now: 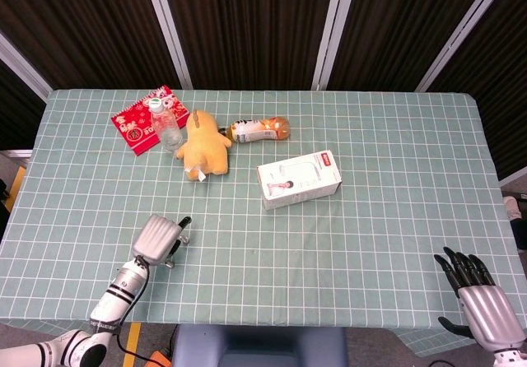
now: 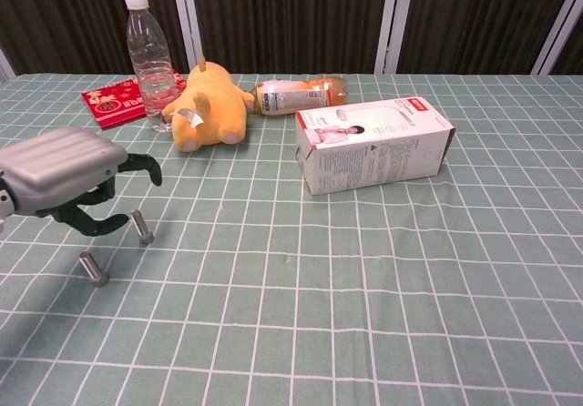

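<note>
My left hand hovers low over the near left of the green checked table, knuckles up and fingers hanging apart with nothing between them. In the chest view this left hand has its fingertips close to the cloth. It is nearest to two small metal bolts, which stand right by its fingers. My right hand is at the near right corner, off the table's edge, with fingers spread and empty. The chest view does not show it.
A white carton lies on its side mid-table. At the far left stand a clear water bottle and a red packet. An orange drink bottle lies beside the plush toy.
</note>
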{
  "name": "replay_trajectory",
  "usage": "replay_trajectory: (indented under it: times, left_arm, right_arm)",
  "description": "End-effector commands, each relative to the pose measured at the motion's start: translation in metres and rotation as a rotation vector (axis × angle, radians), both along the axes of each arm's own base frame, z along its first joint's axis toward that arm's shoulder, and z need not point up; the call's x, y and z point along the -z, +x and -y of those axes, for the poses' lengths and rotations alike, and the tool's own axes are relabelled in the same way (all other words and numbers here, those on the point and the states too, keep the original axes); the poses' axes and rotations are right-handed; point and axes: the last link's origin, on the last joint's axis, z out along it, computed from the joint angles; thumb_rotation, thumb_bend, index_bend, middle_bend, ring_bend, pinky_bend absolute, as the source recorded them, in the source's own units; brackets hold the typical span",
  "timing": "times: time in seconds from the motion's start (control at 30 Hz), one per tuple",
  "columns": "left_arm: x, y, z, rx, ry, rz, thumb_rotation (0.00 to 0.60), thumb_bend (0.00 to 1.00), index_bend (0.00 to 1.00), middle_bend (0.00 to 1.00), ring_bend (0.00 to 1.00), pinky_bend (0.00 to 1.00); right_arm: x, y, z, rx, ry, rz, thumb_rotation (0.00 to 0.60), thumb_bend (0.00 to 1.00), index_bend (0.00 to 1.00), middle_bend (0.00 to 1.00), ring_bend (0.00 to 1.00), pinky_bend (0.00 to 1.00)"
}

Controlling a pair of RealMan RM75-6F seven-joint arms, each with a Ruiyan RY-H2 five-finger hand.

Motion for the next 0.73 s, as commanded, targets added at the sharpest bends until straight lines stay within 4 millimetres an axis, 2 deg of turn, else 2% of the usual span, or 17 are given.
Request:
replay_trajectory:
  times: [0.03,0.07,0.1,0.13,0.17,0.2,0.27,0.37,0.43,0.57,0.73]
  left_arm:
    - [-0.026,-0.002,0.022,0.026,0.019,0.051,0.600,0.39,0.18,0.94,0.97,1.00]
    - [-0.034,-0.006,0.030,0.022,0.018,0.075,0.600,0.39,0.12,0.80,0.85,0.98]
    - [-0.046,-0.012,0.042,0.008,0.011,0.111,0.600,0.39,0.07,0.62,0.67,0.87]
    - [-0.055,-0.017,0.051,0.000,0.016,0.140,0.600,0.38,0.03,0.44,0.47,0.71]
    - [-0.064,-0.023,0.059,-0.004,0.027,0.173,0.600,0.38,0.01,0.31,0.32,0.56]
    - [-0.073,-0.030,0.068,-0.008,0.042,0.205,0.600,0.38,0.00,0.20,0.19,0.40]
    - [-0.090,-0.052,0.092,-0.029,0.074,0.268,0.600,0.38,0.00,0.11,0.07,0.24]
    - [-0.106,-0.084,0.126,-0.086,0.112,0.358,0.600,0.38,0.00,0.03,0.00,0.17]
    - [-0.114,-0.098,0.140,-0.089,0.171,0.418,0.600,0.38,0.00,0.00,0.00,0.15]
    - [-0.122,-0.103,0.143,-0.048,0.176,0.431,0.600,0.37,0.00,0.00,0.00,0.12]
    - [-0.123,-0.107,0.142,-0.079,0.158,0.389,0.600,0.37,0.00,0.00,0.00,0.10]
  right_arm:
    - [-0.001,0.000,0.000,-0.001,-0.001,0.000,0.600,0.16,0.00,0.00,0.00,0.00]
    - [-0.001,0.000,0.000,-0.002,-0.002,0.001,0.600,0.16,0.00,0.00,0.00,0.00]
    - [-0.001,0.000,-0.001,-0.003,-0.002,0.001,0.600,0.16,0.00,0.00,0.00,0.00]
    - [-0.001,0.001,-0.001,-0.004,0.000,0.000,0.600,0.16,0.00,0.00,0.00,0.00]
    - [0.000,0.001,-0.001,-0.004,0.002,0.000,0.600,0.16,0.00,0.00,0.00,0.00]
    - [0.000,0.001,-0.001,-0.005,0.005,0.000,0.600,0.16,0.00,0.00,0.00,0.00]
    - [0.002,0.001,-0.001,-0.008,0.014,-0.003,0.600,0.16,0.00,0.00,0.00,0.00]
    - [0.004,0.002,-0.002,-0.015,0.021,-0.005,0.600,0.16,0.00,0.00,0.00,0.00]
    - [0.005,0.003,-0.003,-0.017,0.026,-0.007,0.600,0.16,0.00,0.00,0.00,0.00]
    - [0.006,0.002,-0.002,-0.016,0.025,-0.013,0.600,0.16,0.00,0.00,0.00,0.00]
    - [0.006,0.003,-0.004,-0.018,0.021,-0.020,0.600,0.16,0.00,0.00,0.00,0.00]
